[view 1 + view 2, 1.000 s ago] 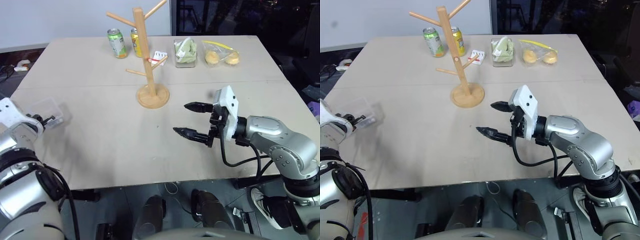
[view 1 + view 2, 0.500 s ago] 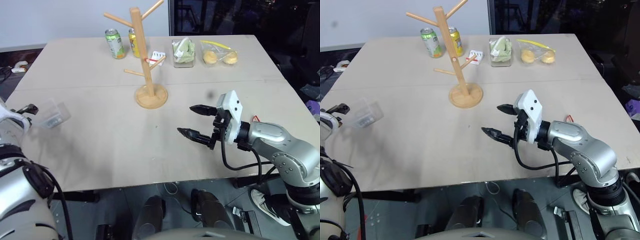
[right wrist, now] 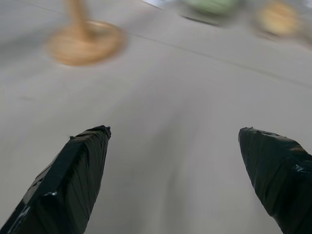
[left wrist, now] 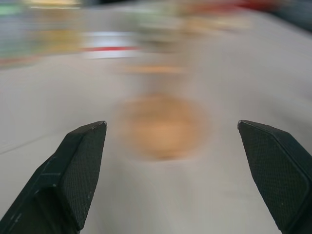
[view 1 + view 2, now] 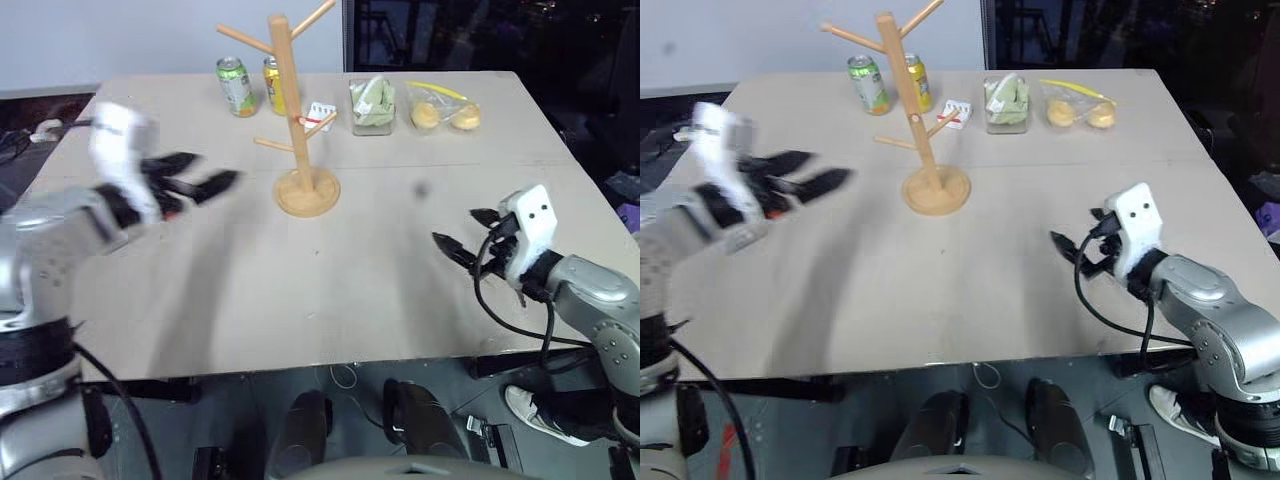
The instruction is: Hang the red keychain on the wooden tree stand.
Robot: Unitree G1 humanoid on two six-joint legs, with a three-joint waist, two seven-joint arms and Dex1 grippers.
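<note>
We looked for the red keychain [image 5: 303, 121] first. We had seen a tiny bit of red on the right side of the table, by our right arm. It was very small, so we could not be sure how it lay on the table. It looked to us like it was lying there.

Our left gripper [image 5: 215, 170] was up over the table [image 5: 300, 290], to the left of the stand and apart from it. It looked blurry. Its two black fingers were spread wide, and nothing was in them. Our right gripper [image 5: 453, 226] was low by the table's right side, far from the stand. Its fingers were spread wide too, with nothing in them.

So we thought the hanging step was still to be done. Neither gripper had the keychain.

For the next move, we thought we had to grasp the keychain with the right gripper and keep the left arm away from the stand. The left gripper pointed toward it, so a bump could tip the stand. The two cans [image 5: 235, 85] stood behind the stand, so we had to stay clear of them as well.
</note>
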